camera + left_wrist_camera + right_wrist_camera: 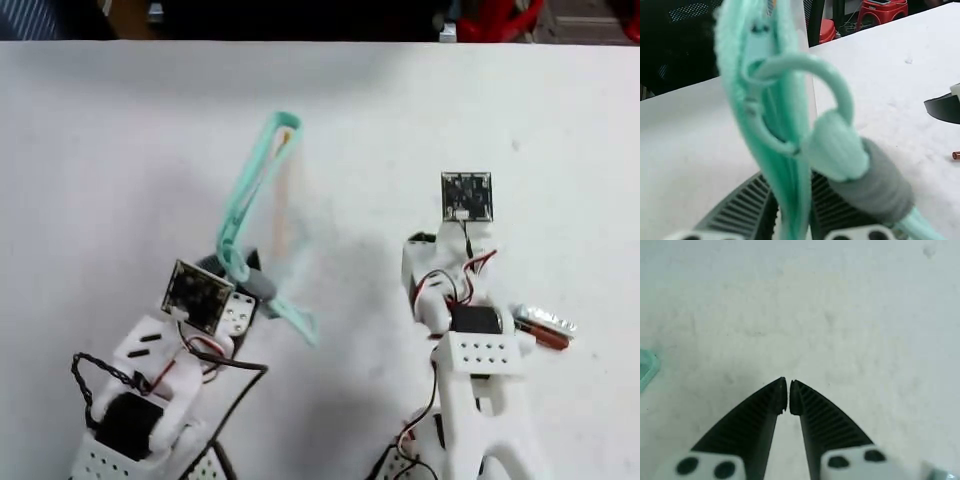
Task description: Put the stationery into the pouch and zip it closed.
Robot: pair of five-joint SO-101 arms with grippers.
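We've got the pouch pinched in the left gripper, w/ the right gripper pressed together, empty. Stationery lies outside at right; loading & zipping prob. remain.

A robotics lab or office workspace: two white robot arms share a white table, a black mesh chair and red stool beyond its far edge.

Mint-green pouch, white table, black ribbed gripper
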